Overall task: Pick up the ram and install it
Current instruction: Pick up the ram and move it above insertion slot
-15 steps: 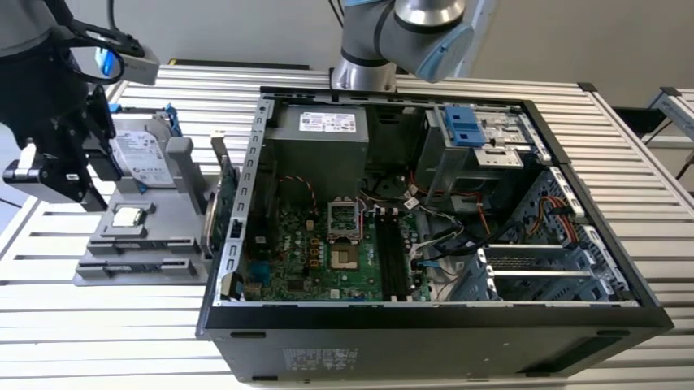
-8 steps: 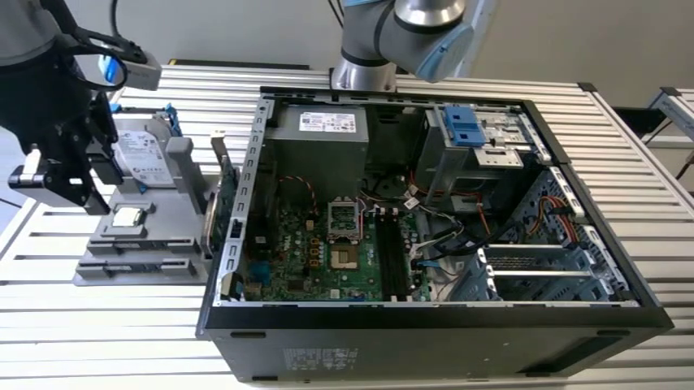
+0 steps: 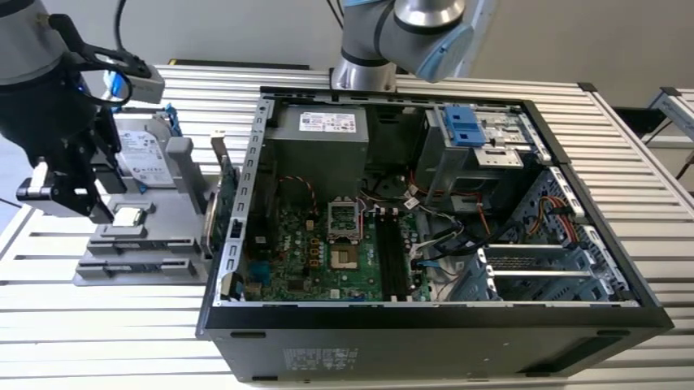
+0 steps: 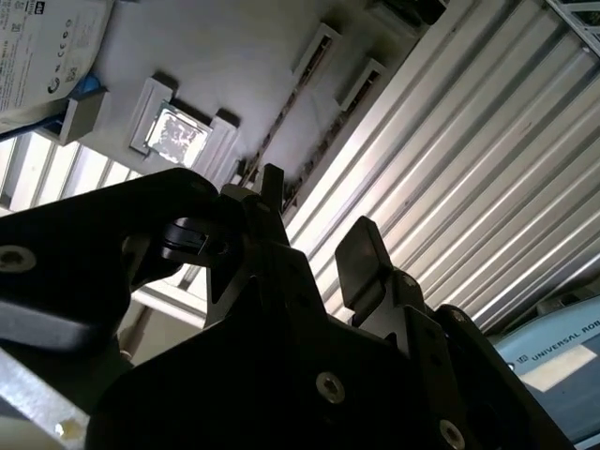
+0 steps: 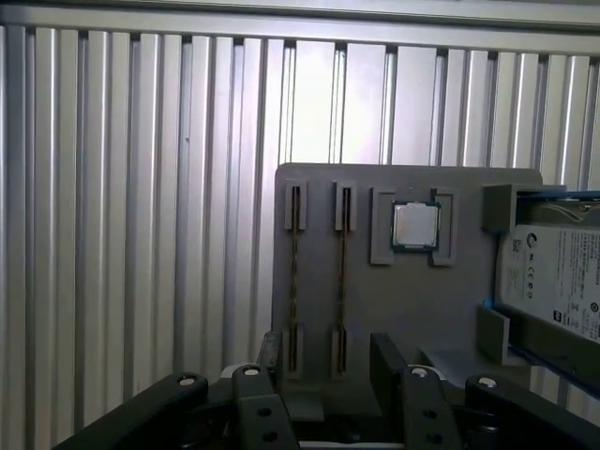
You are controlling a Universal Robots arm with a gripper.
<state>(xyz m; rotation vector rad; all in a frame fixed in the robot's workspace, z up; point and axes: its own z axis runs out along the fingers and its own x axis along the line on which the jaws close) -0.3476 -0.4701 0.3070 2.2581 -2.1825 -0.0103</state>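
- The gripper (image 5: 328, 345) hangs over a grey holder (image 5: 375, 309) that lies on the slatted metal counter (image 5: 141, 187), at the exterior view's left of the open computer case (image 3: 434, 325).
- Its jaws are apart and hold nothing; both black fingers (image 5: 384, 361) show with open space between them in both wrist views.
- The ram (image 5: 343, 272) stands on edge in a long slot of the holder and appears in the first wrist view as a thin brownish line running between two end brackets.
- A second thin stick (image 5: 295, 272) stands in the parallel slot just beside it; both lie in the span between the fingers, and the jaws touch neither.
- A square processor chip (image 5: 415, 226) sits in a recess of the holder near the slots.
- A hard drive (image 5: 553, 281) with a white label, in a blue-trimmed frame, rests at the holder's far side from the sticks.
- Inside the case, the green motherboard (image 3: 314, 260) lies flat, with long black memory slots (image 3: 391, 252) beside the processor socket (image 3: 343, 218).
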